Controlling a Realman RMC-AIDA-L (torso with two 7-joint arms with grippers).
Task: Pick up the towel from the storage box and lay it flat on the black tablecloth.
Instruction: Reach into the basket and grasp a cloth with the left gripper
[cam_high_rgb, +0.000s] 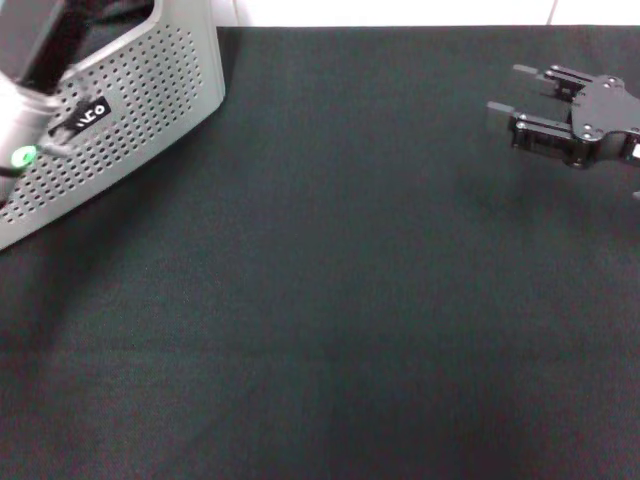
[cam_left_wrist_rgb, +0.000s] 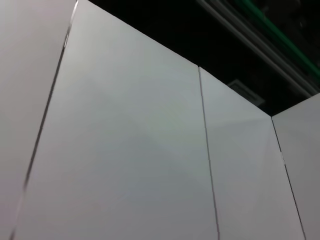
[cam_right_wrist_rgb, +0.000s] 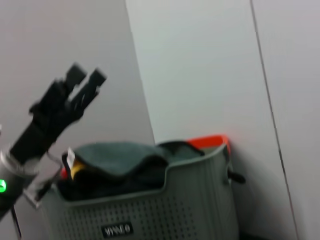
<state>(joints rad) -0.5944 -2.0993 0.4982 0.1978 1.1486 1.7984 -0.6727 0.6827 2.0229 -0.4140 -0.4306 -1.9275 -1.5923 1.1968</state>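
Observation:
The light grey storage box (cam_high_rgb: 150, 80) stands at the table's far left corner and also shows in the right wrist view (cam_right_wrist_rgb: 165, 210). The towel (cam_right_wrist_rgb: 115, 156) lies bunched inside it, grey back up, with a bit of yellow and a white label at one end; the head view does not show it. My left gripper (cam_right_wrist_rgb: 86, 75) is raised above the box's near-left side, pointing up, open and empty. My left arm (cam_high_rgb: 30, 70) crosses the box. My right gripper (cam_high_rgb: 508, 90) hovers open and empty over the far right of the black tablecloth (cam_high_rgb: 330, 300).
White wall panels (cam_left_wrist_rgb: 125, 150) stand behind the table. An orange-red patch (cam_right_wrist_rgb: 207, 141) shows at the box's far rim. The box carries a black logo plate (cam_high_rgb: 90, 115). The tablecloth spreads flat from the box to my right gripper and to the near edge.

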